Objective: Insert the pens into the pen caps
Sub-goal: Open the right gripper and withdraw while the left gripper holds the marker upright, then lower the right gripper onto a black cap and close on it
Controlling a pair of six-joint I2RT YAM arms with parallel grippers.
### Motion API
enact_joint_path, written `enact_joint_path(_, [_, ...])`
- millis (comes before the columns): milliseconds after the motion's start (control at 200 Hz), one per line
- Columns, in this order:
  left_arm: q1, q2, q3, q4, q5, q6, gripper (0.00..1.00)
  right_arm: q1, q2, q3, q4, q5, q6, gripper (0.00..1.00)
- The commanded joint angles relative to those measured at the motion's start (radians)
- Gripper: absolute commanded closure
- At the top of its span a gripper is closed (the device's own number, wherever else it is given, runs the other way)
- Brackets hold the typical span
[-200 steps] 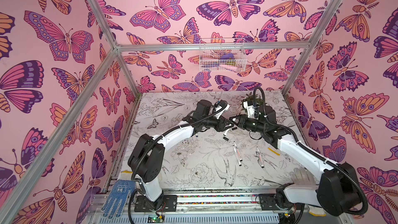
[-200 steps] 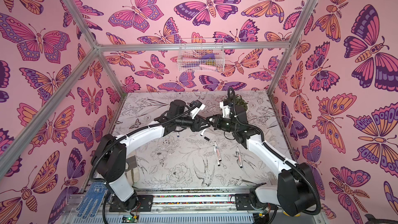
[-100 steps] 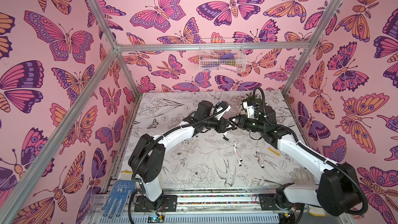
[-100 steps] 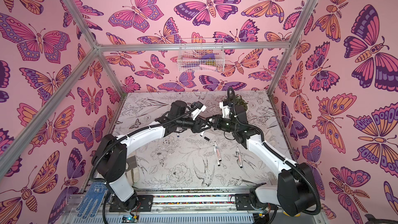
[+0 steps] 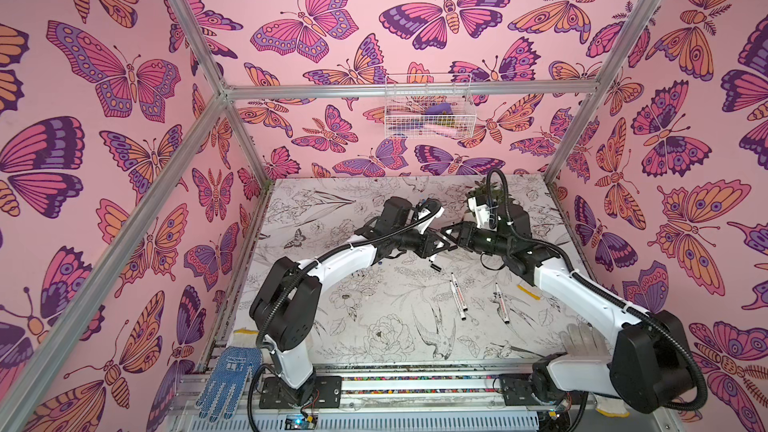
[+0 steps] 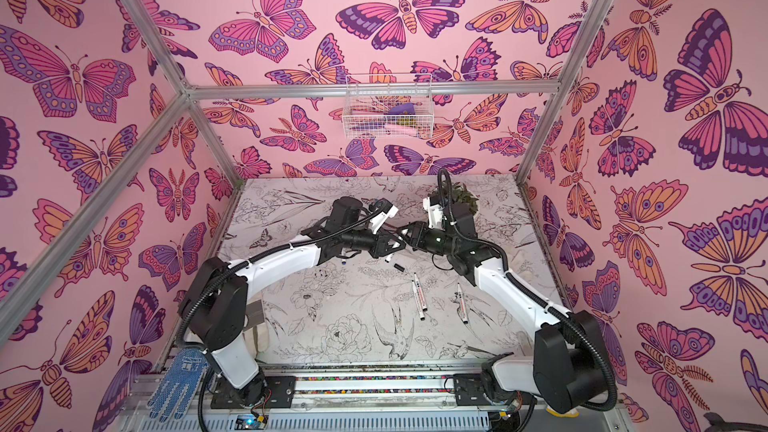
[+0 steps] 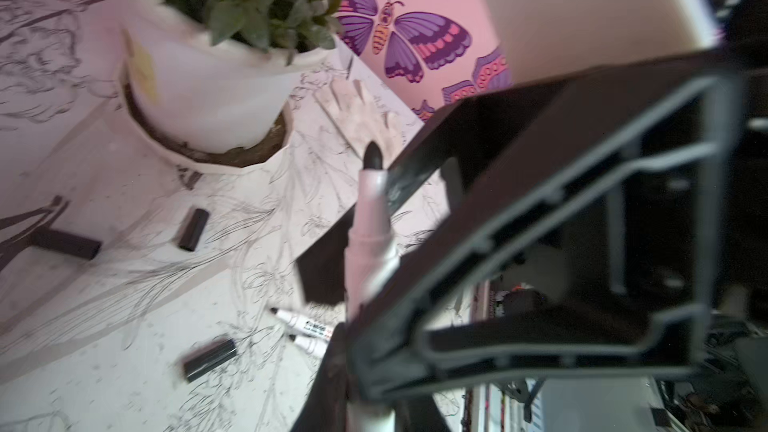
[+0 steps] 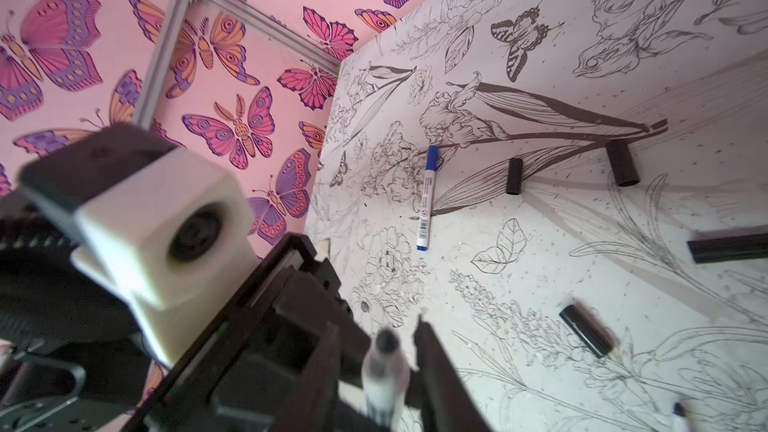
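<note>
My two grippers meet tip to tip above the middle of the table. My left gripper (image 5: 435, 244) is shut on a white pen (image 7: 370, 222), whose dark tip points up in the left wrist view. My right gripper (image 8: 380, 338) is open, one finger on each side of the same pen (image 8: 384, 371) with small gaps. Three more pens (image 5: 457, 297) (image 5: 500, 303) lie uncapped on the table to the front right. A blue-capped pen (image 8: 427, 197) lies further left. Black pen caps (image 8: 514, 176) (image 8: 622, 168) (image 8: 586, 336) lie scattered below the grippers.
A white plant pot (image 5: 490, 197) stands at the back right, close behind my right wrist. A wire basket (image 5: 428, 108) hangs on the back wall. A blue glove (image 5: 226, 380) lies at the front left and a white glove (image 5: 582, 338) at the front right.
My right gripper's jaws have opened off the pen, and my left gripper's jaws have closed onto it. Both arms have stayed almost where they were.
</note>
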Motion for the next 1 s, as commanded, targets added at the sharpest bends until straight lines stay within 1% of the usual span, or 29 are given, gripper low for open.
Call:
enact_joint_path(0, [0.045, -0.064, -0.071, 0.009, -0.275, -0.042, 1.00, 0.000, -0.017, 0.023, -0.094, 0.083, -0.030, 0.58])
enact_joint_path(45, [0.064, -0.083, -0.094, 0.017, -0.356, -0.068, 1.00, 0.000, -0.004, 0.023, -0.153, 0.141, -0.040, 0.57])
enact_joint_path(130, [0.086, -0.101, -0.112, 0.023, -0.420, -0.088, 1.00, 0.001, 0.045, 0.030, -0.236, 0.239, -0.022, 0.56])
enact_joint_path(185, [0.090, -0.106, -0.112, 0.023, -0.429, -0.088, 1.00, 0.006, 0.086, 0.043, -0.256, 0.267, -0.008, 0.55])
enact_joint_path(295, [0.090, -0.109, -0.110, 0.027, -0.430, -0.113, 1.00, 0.031, 0.184, 0.119, -0.366, 0.423, 0.041, 0.55])
enact_joint_path(351, [0.090, -0.112, -0.110, 0.030, -0.424, -0.120, 1.00, 0.033, 0.240, 0.172, -0.444, 0.491, 0.091, 0.55])
enact_joint_path(421, [0.089, -0.121, -0.116, 0.034, -0.429, -0.122, 1.00, 0.034, 0.319, 0.209, -0.488, 0.546, 0.169, 0.55])
enact_joint_path(561, [0.090, -0.151, -0.139, 0.037, -0.439, -0.105, 1.00, 0.037, 0.409, 0.264, -0.486, 0.591, 0.259, 0.55])
enact_joint_path(691, [0.090, -0.184, -0.163, 0.038, -0.446, -0.088, 1.00, 0.036, 0.475, 0.326, -0.527, 0.620, 0.325, 0.55])
enact_joint_path(801, [0.090, -0.200, -0.172, 0.038, -0.449, -0.074, 1.00, 0.037, 0.522, 0.354, -0.523, 0.625, 0.370, 0.55])
enact_joint_path(991, [0.090, -0.217, -0.181, 0.037, -0.444, -0.046, 1.00, 0.039, 0.621, 0.430, -0.540, 0.593, 0.410, 0.56])
